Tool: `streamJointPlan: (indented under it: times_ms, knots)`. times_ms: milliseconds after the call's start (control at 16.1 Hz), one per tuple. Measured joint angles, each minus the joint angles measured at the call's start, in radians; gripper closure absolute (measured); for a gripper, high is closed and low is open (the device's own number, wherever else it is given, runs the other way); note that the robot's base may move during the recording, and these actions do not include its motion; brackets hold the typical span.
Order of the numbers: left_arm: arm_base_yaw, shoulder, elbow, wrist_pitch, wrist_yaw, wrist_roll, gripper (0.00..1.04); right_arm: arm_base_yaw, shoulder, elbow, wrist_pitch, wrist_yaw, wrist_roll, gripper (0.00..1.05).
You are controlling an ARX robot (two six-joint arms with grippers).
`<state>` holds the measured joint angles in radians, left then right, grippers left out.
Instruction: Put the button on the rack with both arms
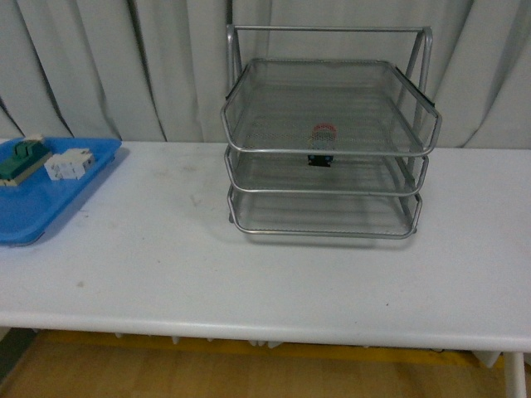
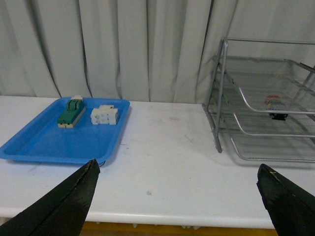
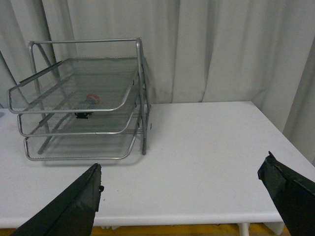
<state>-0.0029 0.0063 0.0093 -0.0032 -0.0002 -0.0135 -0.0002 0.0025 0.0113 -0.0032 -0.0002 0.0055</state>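
The silver wire rack (image 1: 328, 151) stands on the white table, right of centre and near the curtain. The button (image 1: 323, 143) sits inside it, apparently on the middle tier, its red cap showing through the top tier's mesh and its dark body just below the top rim. The left wrist view shows the button (image 2: 273, 105) and rack (image 2: 220, 98) off to one side; the right wrist view shows the button (image 3: 88, 105) and rack (image 3: 140, 88) too. My left gripper (image 2: 177, 167) and right gripper (image 3: 183, 164) hang open over the table's front edge, holding nothing. Neither arm appears in the front view.
A flat blue tray (image 1: 75, 195) lies at the table's left end, holding a green switch block (image 1: 21, 159) and a white block (image 1: 68, 164). A grey curtain (image 1: 99, 66) hangs close behind the table. Bare white tabletop (image 1: 249, 274) stretches in front of the rack.
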Motion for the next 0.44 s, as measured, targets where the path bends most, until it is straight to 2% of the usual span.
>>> streamJointPlan:
  times_ms: [435]
  knots:
    - [0.000, 0.000, 0.000, 0.000, 0.000, 0.000, 0.07, 0.000, 0.000, 0.000, 0.000, 0.000, 0.000, 0.06]
